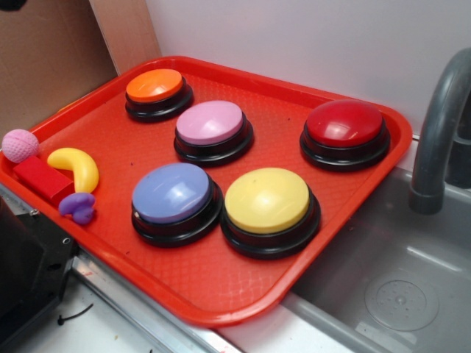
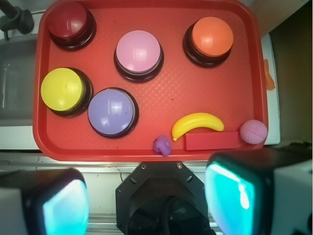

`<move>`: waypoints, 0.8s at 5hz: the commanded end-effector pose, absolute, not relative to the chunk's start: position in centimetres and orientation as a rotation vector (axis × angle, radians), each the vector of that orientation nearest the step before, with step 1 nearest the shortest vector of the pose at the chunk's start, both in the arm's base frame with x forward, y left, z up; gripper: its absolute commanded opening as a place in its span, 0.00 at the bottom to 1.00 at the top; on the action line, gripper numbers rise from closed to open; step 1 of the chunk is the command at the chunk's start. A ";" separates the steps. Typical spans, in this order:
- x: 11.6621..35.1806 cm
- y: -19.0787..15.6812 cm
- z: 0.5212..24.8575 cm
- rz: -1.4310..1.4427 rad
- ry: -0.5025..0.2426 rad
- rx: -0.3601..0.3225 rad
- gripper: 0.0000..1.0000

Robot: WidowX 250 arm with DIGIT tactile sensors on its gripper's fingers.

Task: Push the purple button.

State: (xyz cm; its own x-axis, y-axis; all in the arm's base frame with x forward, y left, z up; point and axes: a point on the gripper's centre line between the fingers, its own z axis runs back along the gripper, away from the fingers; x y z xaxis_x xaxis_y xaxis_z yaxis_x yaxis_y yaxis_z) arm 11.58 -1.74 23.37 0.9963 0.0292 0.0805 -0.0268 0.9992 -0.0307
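The purple button (image 1: 173, 193) is a periwinkle dome on a black base, at the front of the red tray (image 1: 221, 305), just left of the yellow button (image 1: 266, 200). In the wrist view the purple button (image 2: 112, 111) sits left of centre, beside the yellow button (image 2: 61, 89). My gripper (image 2: 146, 200) is high above the tray's near edge and well back from the button. Its jaws stand wide apart and empty, with cyan pads (image 2: 230, 196) showing. The gripper is out of the exterior view.
On the tray: a pink-lilac button (image 1: 210, 122), orange button (image 1: 154, 85), red button (image 1: 344, 123), small purple toy (image 1: 78, 207), yellow banana (image 1: 76, 165), red block (image 1: 43, 179), pink ball (image 1: 20, 145). A grey faucet (image 1: 434, 140) and sink (image 1: 397, 294) lie right. My black base (image 2: 166, 196) is below.
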 end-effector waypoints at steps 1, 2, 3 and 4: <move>11.6 -1.7 23.4 0.028 -0.081 -0.030 1.00; 15.1 -4.7 18.4 -0.222 -0.008 -0.014 1.00; 16.8 -8.1 13.5 -0.451 -0.043 0.023 1.00; 17.3 -9.5 10.7 -0.577 -0.069 0.040 1.00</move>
